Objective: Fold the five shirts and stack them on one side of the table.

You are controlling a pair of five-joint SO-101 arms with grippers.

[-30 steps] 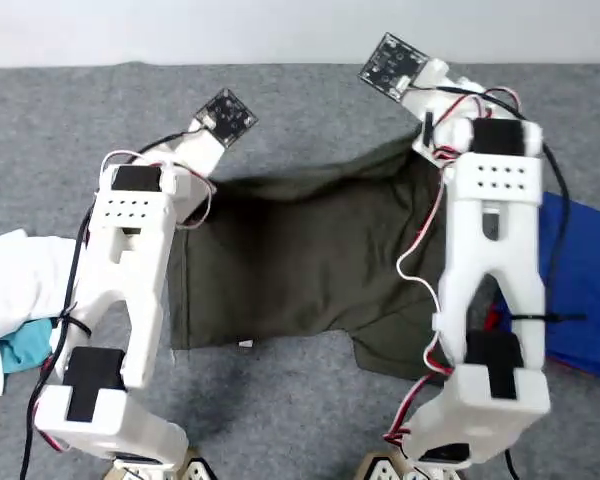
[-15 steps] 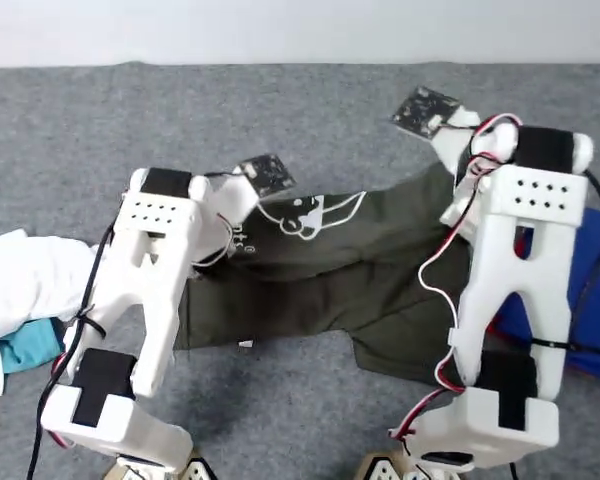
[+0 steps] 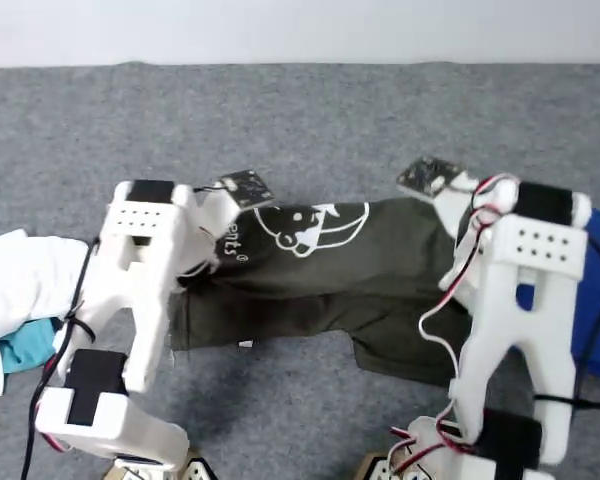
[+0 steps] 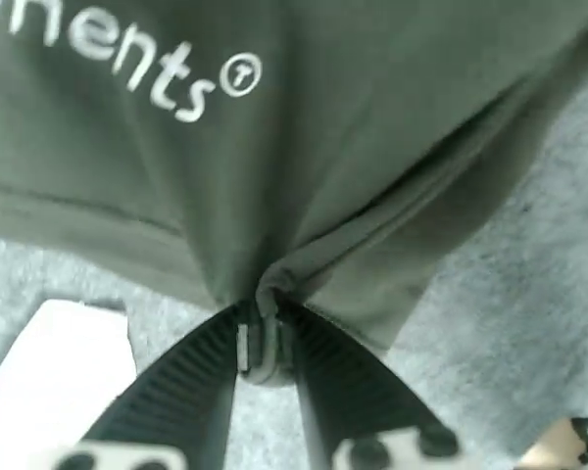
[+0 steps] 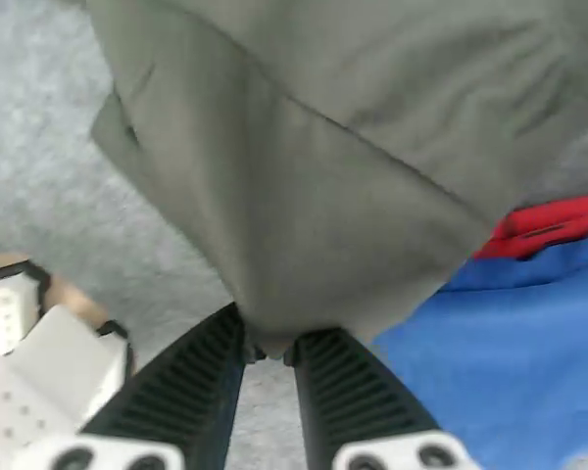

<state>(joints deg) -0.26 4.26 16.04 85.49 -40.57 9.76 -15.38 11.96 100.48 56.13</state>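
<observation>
A dark olive shirt (image 3: 330, 270) with a white print lies across the middle of the grey table, its far edge folded toward the front so the print faces up. My left gripper (image 4: 265, 343) is shut on the shirt's edge (image 4: 274, 284) at its left end. At the shirt's right end, my right gripper (image 5: 268, 348) is shut on a fold of the same olive shirt (image 5: 304, 196). In the high view the left arm (image 3: 140, 270) and right arm (image 3: 520, 290) stand over the shirt's two ends.
A blue shirt (image 3: 595, 290) with a red one (image 5: 539, 227) beneath it lies at the table's right edge. White cloth (image 3: 25, 280) over a teal piece (image 3: 25, 348) sits at the left edge. The far strip of the table (image 3: 300, 120) is bare grey.
Both grippers have pulled the shirt's far edge toward the front of the table, folding it over so that the white print now faces up.
</observation>
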